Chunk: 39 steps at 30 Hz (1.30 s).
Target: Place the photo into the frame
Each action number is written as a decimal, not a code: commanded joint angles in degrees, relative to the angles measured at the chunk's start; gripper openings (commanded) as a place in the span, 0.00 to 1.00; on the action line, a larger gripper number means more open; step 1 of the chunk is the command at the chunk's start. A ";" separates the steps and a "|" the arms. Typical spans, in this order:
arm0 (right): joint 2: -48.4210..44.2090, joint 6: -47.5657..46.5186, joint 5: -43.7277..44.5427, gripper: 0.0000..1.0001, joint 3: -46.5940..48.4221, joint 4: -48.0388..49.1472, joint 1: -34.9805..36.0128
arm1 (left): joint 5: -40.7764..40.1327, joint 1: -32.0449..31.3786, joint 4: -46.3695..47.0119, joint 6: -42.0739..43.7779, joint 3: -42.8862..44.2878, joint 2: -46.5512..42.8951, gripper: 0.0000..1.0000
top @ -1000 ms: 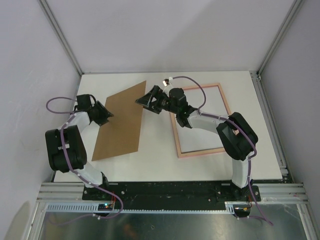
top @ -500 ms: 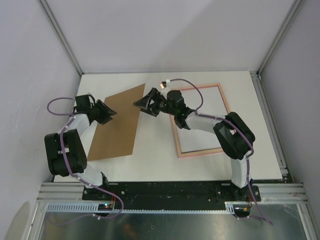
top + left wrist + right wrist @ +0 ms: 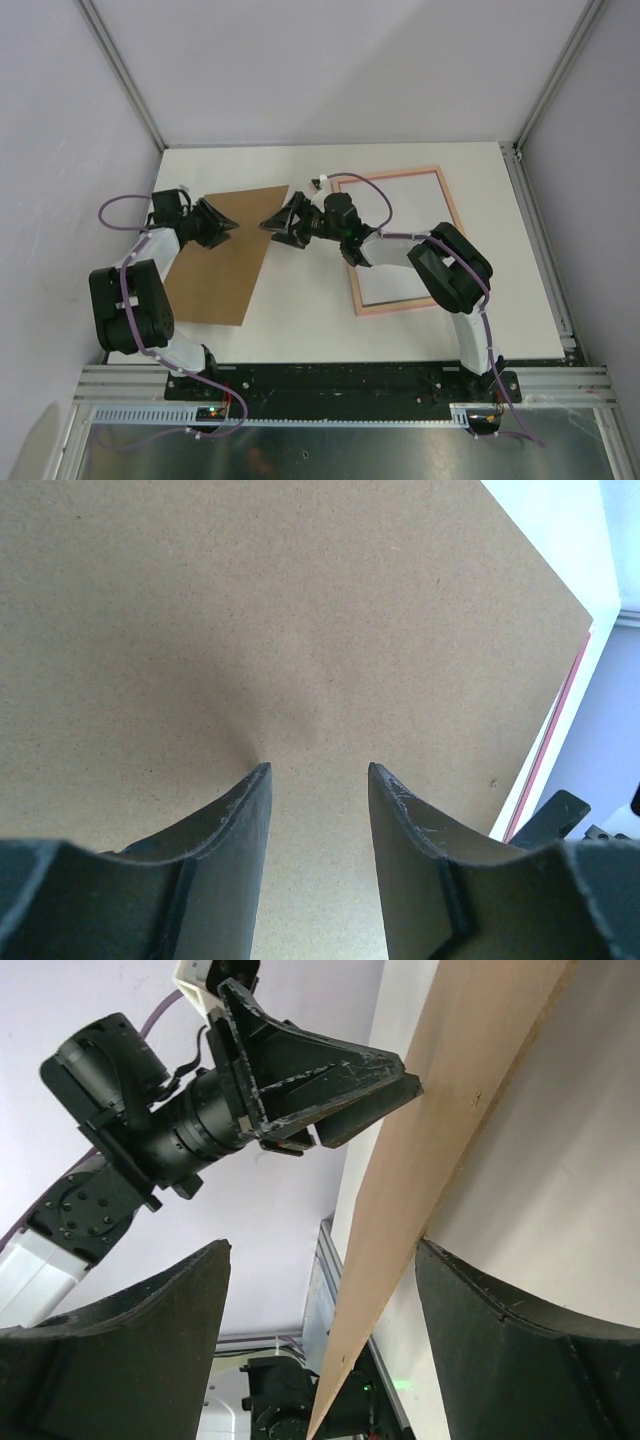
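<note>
So the frame is lying flat on the right half of the white table. All I can see inside its pink rails is plain white, and I honestly can't tell if that's bare table or a sheet sitting in there. The right arm reaches across the frame's left rail and covers part of it.

No sign of the sunflower side of the photo in any view, so I can't say where it is.

The thing in the way is the brown backing board, left of the frame and well apart from it. It's tipped up at an angle rather than lying flat, and both arms are on it.

The right gripper is at the board's upper right edge. Its wrist view shows the fingers spread wide with the thin board edge running between them, and neither pad is clearly touching it.

The left gripper comes in from the other side. Its fingers are about halfway apart with nothing between them, and the tips rest against the board's brown face.
</note>
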 commanded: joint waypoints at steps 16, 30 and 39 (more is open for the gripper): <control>-1.90 -19.54 8.60 0.81 0.49 -33.10 -0.45 | -36.98 7.62 -5.96 7.98 13.57 4.42 0.51; 1.29 -20.46 12.01 0.89 0.40 -31.70 3.75 | -36.59 14.19 -9.20 5.94 15.02 18.71 0.44; 3.74 -19.78 11.72 0.94 0.50 -28.04 3.22 | -31.97 12.50 -9.31 3.82 7.56 16.90 0.27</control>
